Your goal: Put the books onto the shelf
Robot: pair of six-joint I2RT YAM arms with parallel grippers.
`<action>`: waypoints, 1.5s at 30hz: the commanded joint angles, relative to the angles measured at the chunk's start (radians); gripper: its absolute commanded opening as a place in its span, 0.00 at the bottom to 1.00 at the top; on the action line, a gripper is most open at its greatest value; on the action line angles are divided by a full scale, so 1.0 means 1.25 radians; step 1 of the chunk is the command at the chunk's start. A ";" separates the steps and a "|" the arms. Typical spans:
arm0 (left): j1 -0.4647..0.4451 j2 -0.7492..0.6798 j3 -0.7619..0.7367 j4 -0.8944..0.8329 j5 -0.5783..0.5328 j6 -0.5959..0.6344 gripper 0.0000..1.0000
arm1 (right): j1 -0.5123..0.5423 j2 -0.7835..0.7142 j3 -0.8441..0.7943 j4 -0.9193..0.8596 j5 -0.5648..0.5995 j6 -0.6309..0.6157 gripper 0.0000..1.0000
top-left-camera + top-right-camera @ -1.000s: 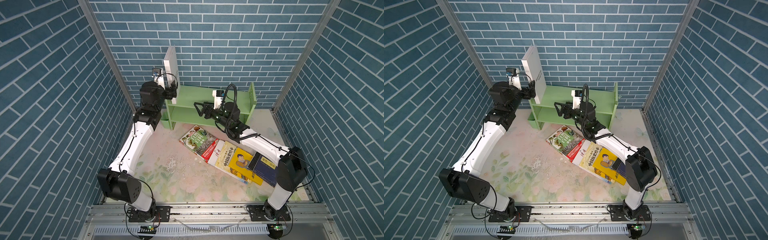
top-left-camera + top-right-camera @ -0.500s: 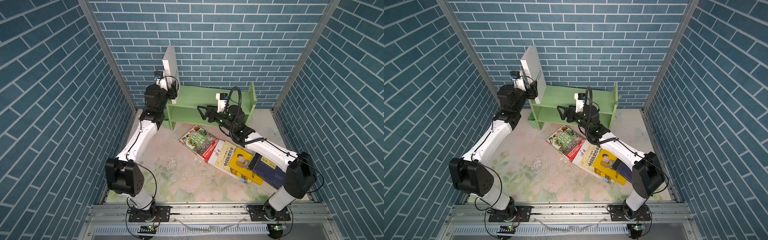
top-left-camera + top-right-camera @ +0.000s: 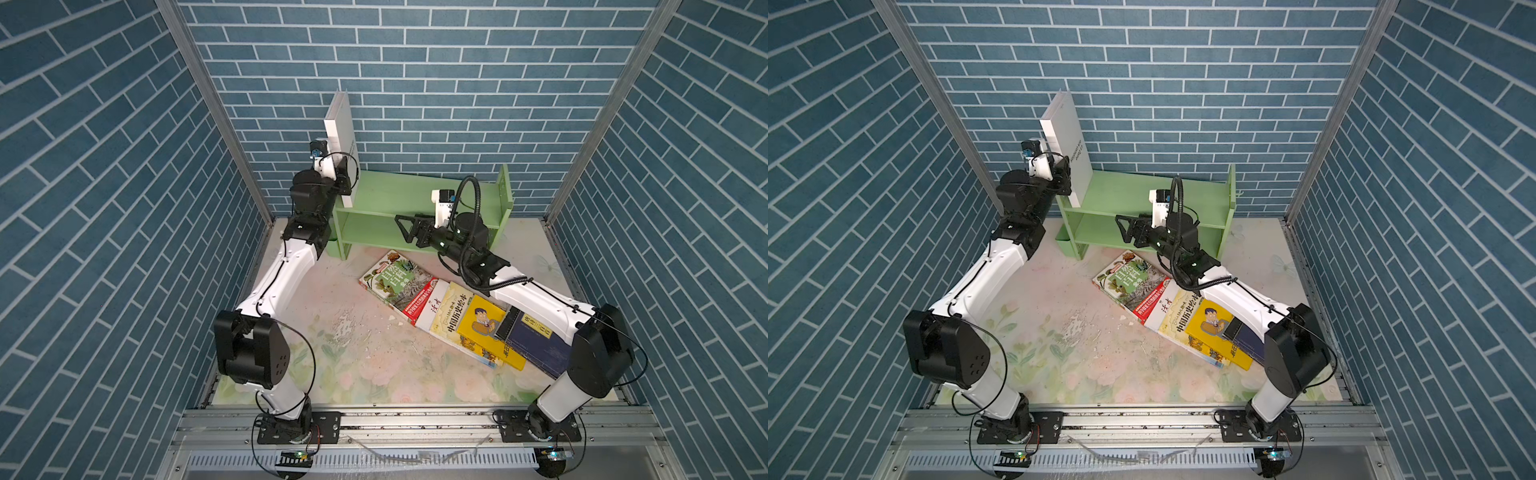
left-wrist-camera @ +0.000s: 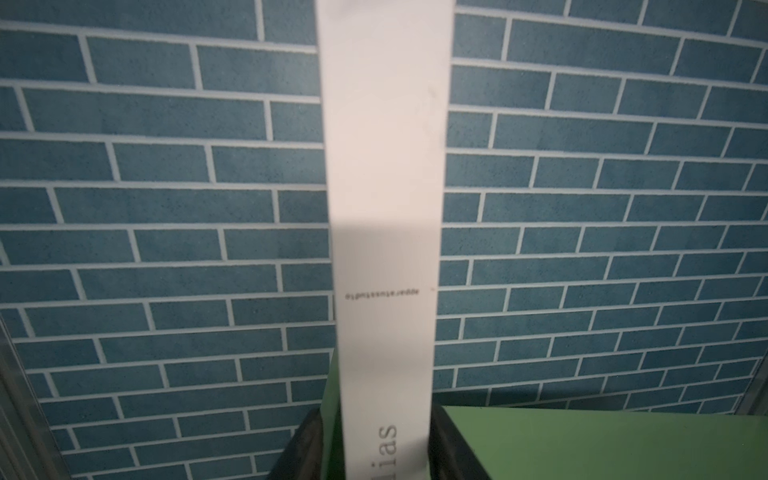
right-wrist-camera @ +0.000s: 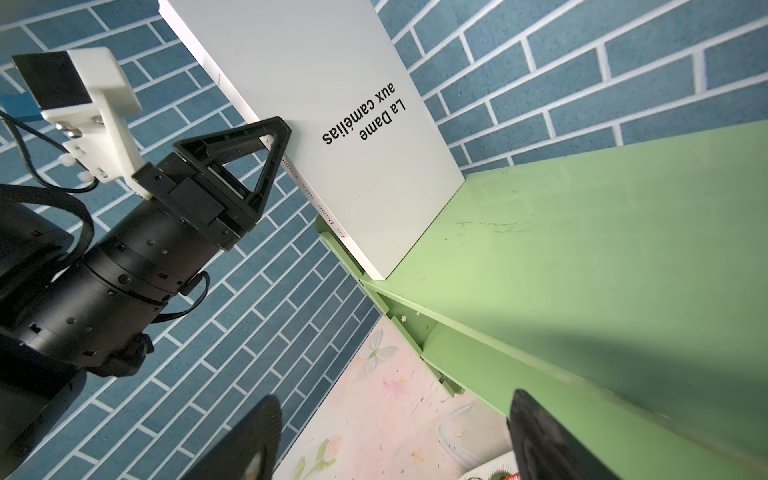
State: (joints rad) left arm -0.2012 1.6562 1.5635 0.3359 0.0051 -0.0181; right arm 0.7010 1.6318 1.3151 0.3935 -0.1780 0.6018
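Book standing left on shelf, other books lying in front

White book, light green shelf, blue brick-patterned walls

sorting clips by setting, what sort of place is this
Most likely a robot lab cell dressed up as a room: brick-print walls on metal posts, two robot arms bolted to a rail, and a floral mat with a green shelf and books.

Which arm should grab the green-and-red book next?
Probably right. The right gripper hangs open near the green-and-red book, while the left gripper straddles the white book on the shelf.
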 commanded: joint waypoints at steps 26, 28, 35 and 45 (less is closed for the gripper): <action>0.001 0.010 -0.034 0.049 -0.064 0.111 0.30 | -0.003 -0.037 -0.008 -0.047 0.047 -0.022 0.86; 0.003 0.008 -0.040 0.057 -0.071 0.113 0.30 | -0.002 -0.038 -0.008 -0.049 0.048 -0.024 0.86; 0.007 -0.002 -0.058 0.070 -0.102 0.070 0.30 | -0.004 -0.035 -0.008 -0.052 0.047 -0.023 0.86; 0.009 -0.017 -0.055 0.050 -0.139 -0.024 0.29 | -0.004 -0.036 -0.007 -0.057 0.048 -0.023 0.86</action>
State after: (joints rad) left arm -0.2031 1.6585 1.4918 0.4343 -0.1005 -0.0093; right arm 0.6991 1.6173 1.3094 0.3199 -0.1303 0.6010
